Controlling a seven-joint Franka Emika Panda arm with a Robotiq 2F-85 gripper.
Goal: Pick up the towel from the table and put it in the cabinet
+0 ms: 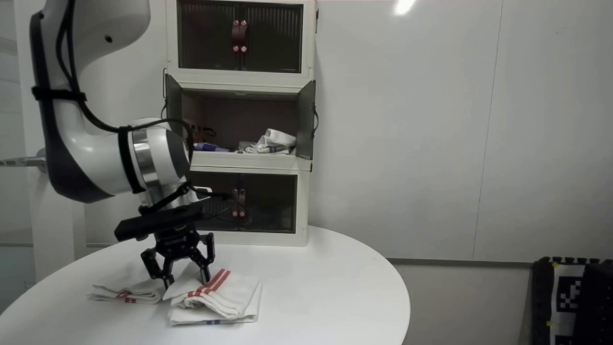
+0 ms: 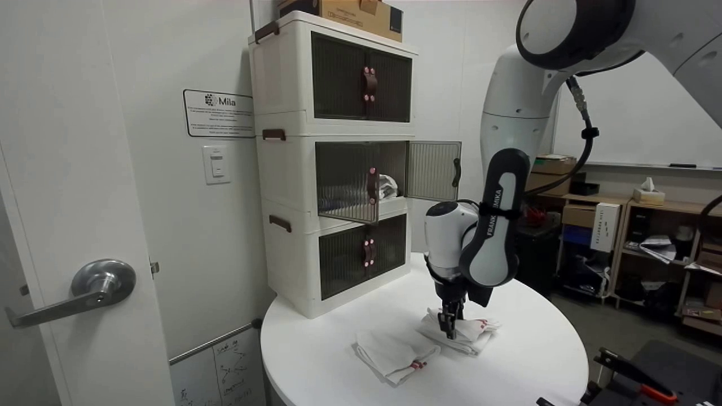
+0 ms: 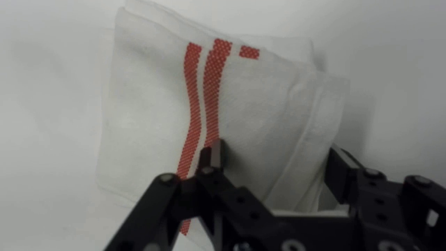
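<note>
The fingers (image 3: 210,160) are standing well apart, not clamping anything. The towel (image 3: 251,115) is lying right below, partly between them: one finger is sitting over the red stripes, the other is standing just beside the folded edge, so that fold is spanning the gap. The stripes are running crosswise to the line joining the fingers, so closing is looking set to squeeze across the fold, not along it. Remaining cloth is spreading past the stripe-side finger, outside the gap. Whether the tips are touching cloth is hard to call; wrist view is going dark there.

Underneath, a blue-marked white cloth (image 1: 206,317) is bearing the towel on the counter (image 1: 335,282); a deep bite is probably risking both layers. A flatter red-marked cloth (image 2: 392,352) is lying near the fold-side finger, so that finger is likely needing some care. Farther out in both exterior views, the cabinet (image 1: 249,163) is standing on the same counter, its middle doors (image 2: 434,169) hanging open well above the towel, another white cloth (image 1: 273,140) resting inside. Step is reading as grasp, just short of closing; lift and carry are waiting.
</note>
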